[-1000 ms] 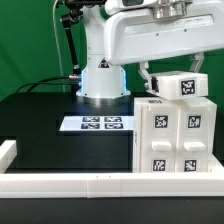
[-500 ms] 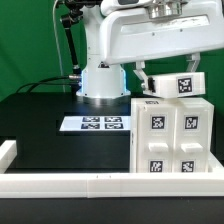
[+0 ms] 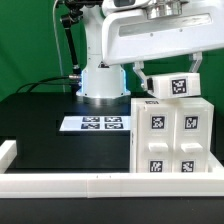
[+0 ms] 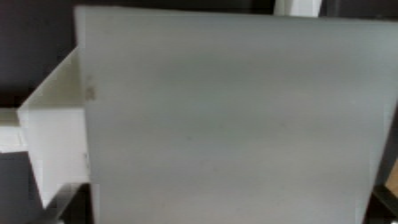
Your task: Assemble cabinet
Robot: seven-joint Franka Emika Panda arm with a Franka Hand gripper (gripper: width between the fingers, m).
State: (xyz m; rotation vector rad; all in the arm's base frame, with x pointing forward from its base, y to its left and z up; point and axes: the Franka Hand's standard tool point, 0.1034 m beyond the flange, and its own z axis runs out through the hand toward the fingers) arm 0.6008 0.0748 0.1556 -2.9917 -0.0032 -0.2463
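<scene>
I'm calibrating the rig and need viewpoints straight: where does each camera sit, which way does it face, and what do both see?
Exterior view: off the arm, across the table facing the robot base; shows the marker board, the cabinet, the arm and the gripper shut on a small tagged block.
Wrist view: on the wrist, close against the blurred white block in the gripper; dark fingertips show at both bottom corners.
Shared: white cabinet parts; which face, I cannot tell.
</scene>
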